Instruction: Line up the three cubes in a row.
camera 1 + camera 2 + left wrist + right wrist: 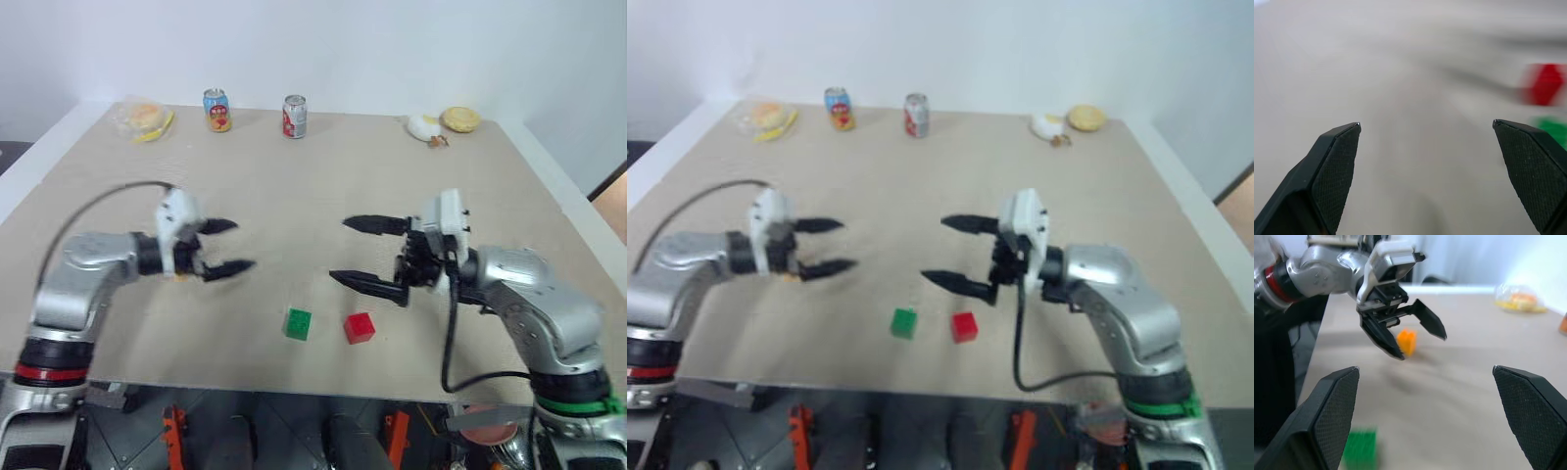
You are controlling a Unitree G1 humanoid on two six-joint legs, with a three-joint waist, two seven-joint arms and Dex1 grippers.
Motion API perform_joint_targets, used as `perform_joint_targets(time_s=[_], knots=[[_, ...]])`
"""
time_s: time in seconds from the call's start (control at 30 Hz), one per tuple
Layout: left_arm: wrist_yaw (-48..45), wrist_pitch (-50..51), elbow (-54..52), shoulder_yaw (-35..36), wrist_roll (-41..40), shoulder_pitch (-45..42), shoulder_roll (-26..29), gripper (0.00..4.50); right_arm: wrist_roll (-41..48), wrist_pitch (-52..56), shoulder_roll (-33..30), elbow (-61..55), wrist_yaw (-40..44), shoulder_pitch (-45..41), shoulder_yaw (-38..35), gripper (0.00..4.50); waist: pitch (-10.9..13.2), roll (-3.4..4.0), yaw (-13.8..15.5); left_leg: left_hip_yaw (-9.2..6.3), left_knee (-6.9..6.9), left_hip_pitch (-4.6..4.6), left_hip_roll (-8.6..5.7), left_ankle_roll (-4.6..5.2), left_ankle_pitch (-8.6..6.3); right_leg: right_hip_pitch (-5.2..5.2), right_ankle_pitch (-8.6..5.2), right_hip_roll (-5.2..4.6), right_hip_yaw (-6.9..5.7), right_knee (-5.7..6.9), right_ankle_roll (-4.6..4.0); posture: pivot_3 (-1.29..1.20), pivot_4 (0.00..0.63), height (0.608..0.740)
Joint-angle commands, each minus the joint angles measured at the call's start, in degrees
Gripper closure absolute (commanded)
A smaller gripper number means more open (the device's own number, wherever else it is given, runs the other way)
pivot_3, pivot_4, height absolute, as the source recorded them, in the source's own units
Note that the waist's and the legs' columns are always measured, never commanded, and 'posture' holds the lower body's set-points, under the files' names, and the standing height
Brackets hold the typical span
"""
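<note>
You are holding both tools wide and empty above the beige desk [294,196]: the left tool [227,246] and the right tool [351,252]. The small green studded plastic cube [298,323] and the red one [360,327] are lying near each other by the front edge, while the yellow-orange one [1407,341] is sitting behind the left tool's fingers.

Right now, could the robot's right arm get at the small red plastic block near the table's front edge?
Probably yes. The right gripper hangs open above the table, and the small red plastic block sits just below and in front of it, with bare surface around it. The small green plastic block beside it stands apart, blocking nothing.
</note>
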Motion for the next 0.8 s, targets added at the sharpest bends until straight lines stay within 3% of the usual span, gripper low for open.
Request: perform_joint_targets(time_s=[0.03,0.27,0.77,0.8], knots=[[2.63,-1.32,2.22,6.17,-0.27,4.54,2.28,0.02,-2.77,-2.18,3.28,1.46,-1.6,-2.74,2.88,0.0,0.0,0.01,0.11,0.03,-0.02,0.01,0.0,-0.02,-0.01,-0.02,-0.03,-0.01,0.0,0.0,-0.03,0.0,0.15,0.733],[4.1,-5.22,5.4,6.73,1.75,9.37,3.83,0.02,-7.91,-6.26,7.25,7.63,0.85,-4.51,8.45,0.0,-0.01,-0.04,0.84,-0.04,-0.04,-0.19,-0.03,-0.12,-0.08,-0.05,-0.22,-0.05,-0.06,0.0,-0.02,0.0,0.15,0.733],[4.29,-11.2,17.51,-1.72,6.41,2.36,0.17,0.02,-8.77,-6.06,9.56,7.95,1.03,-4.89,8.07,0.0,-0.01,-0.04,0.77,0.14,-0.05,-0.12,0.28,-0.13,-0.06,-0.16,-0.07,0.1,-0.18,0.09,-0.27,0.0,0.15,0.733],[4.28,-11.66,18.29,-1.89,6.6,1.98,0.01,0.26,-8.56,-5.8,9.44,7.59,1.0,-4.75,7.91,0.0,-0.01,-0.04,0.77,0.15,-0.04,-0.12,0.28,-0.13,-0.06,-0.16,-0.07,0.1,-0.18,0.1,-0.27,0.0,0.15,0.733]])
